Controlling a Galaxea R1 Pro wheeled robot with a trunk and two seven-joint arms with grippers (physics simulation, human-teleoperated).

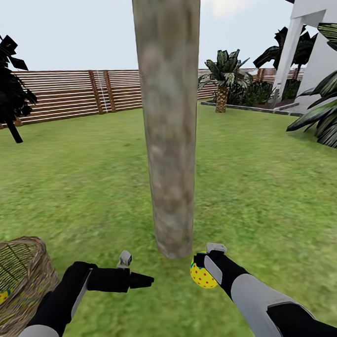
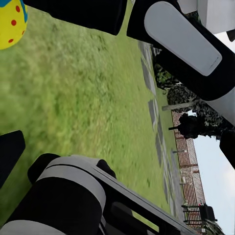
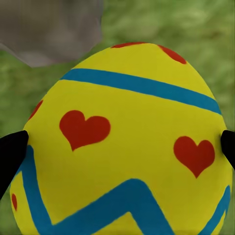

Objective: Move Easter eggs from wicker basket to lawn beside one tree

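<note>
In the head view the tree (image 1: 171, 124) rose through the middle of the frame, its thick grey-brown trunk meeting the lawn (image 1: 90, 192) just above the lower centre. The right gripper (image 1: 201, 270) sat at the lower centre-right, just beside the foot of the trunk, pinching a yellow egg (image 1: 203, 276) with red dots. In the right wrist view that egg (image 3: 127, 142) filled most of the frame, showing red hearts and blue bands, with a dark fingertip (image 3: 11, 154) pressed against each side and the trunk base (image 3: 49, 29) in the upper left.

The left gripper (image 1: 137, 276) lay at the lower centre-left, pointing toward the trunk; it was spread open.

The wicker basket (image 1: 19, 285) stood at the lower left edge, tilted, with a bit of another egg (image 1: 2, 297) showing inside it. A wooden fence (image 1: 75, 94) ran across the back, with a palm (image 1: 224, 79) at the upper right.
</note>
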